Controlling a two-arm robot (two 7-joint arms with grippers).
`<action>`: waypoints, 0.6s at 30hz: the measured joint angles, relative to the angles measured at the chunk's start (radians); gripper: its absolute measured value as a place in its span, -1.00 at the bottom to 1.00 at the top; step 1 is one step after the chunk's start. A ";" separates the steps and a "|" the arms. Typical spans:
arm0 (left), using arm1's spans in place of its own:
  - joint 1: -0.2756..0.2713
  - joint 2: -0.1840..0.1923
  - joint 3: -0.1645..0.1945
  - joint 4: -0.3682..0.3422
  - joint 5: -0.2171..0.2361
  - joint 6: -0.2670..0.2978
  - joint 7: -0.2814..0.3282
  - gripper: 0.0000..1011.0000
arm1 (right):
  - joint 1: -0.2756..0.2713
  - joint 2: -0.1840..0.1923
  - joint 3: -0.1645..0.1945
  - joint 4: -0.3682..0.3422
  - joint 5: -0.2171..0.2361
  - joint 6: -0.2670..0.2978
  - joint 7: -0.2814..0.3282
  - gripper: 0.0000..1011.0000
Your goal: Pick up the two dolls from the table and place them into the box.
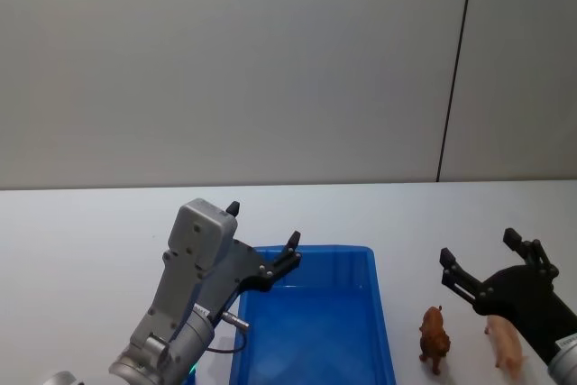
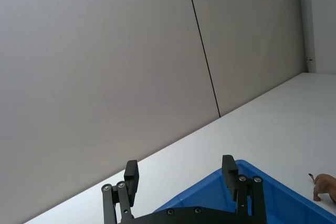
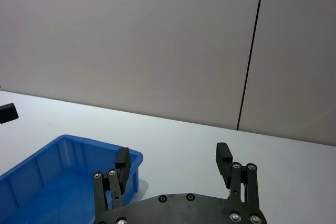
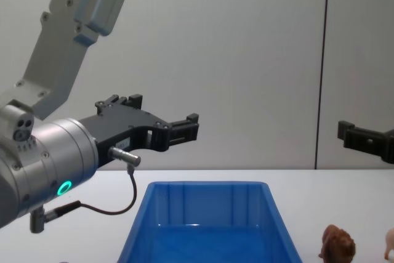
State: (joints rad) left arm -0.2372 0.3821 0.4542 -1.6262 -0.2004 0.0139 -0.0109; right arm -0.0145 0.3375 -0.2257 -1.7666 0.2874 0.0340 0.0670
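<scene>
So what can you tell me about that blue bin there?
The box is a bright-blue, glossy plastic-looking bin, rectangular, with sloped walls, faint ribs and a thick rim. It sits upright and open-topped on the white table. What shows of its inside holds nothing. The brown doll stands to its right, apart from it. The left gripper hangs over its left side, not touching.

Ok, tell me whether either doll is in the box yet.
No, the brown doll and the pink doll both stand on the table beside the box.
</scene>
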 joint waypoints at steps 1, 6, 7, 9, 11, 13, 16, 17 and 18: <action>0.000 0.000 0.000 0.000 0.000 0.000 0.000 0.98 | 0.000 0.000 0.000 0.000 0.000 0.000 0.000 0.98; 0.000 0.000 0.000 0.000 0.000 0.000 0.000 0.98 | 0.000 0.004 0.004 0.003 0.005 0.002 0.004 0.98; 0.000 0.000 0.000 0.000 0.000 0.000 0.000 0.98 | 0.000 0.007 0.008 0.006 0.010 0.004 0.007 0.98; 0.000 0.000 0.000 0.000 0.000 0.000 0.000 0.98 | -0.002 0.014 0.013 0.010 0.018 0.011 0.014 0.98; 0.000 0.000 0.000 0.000 0.000 0.000 0.000 0.98 | -0.003 0.019 0.017 0.012 0.024 0.016 0.018 0.98; 0.000 0.000 0.000 0.000 0.000 0.000 0.000 0.98 | -0.007 0.027 0.023 0.016 0.034 0.024 0.024 0.98; 0.000 0.000 0.000 0.000 0.000 0.000 0.000 0.98 | -0.017 0.041 0.034 0.022 0.050 0.037 0.031 0.98; 0.000 0.000 0.000 0.000 0.000 0.000 0.000 0.98 | -0.020 0.045 0.036 0.023 0.054 0.041 0.033 0.98; 0.000 0.000 0.000 0.000 0.000 0.000 0.000 0.98 | -0.023 0.048 0.039 0.024 0.058 0.044 0.033 0.98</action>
State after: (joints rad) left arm -0.2372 0.3821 0.4542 -1.6262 -0.2004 0.0139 -0.0109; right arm -0.0372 0.3856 -0.1870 -1.7426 0.3450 0.0778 0.1004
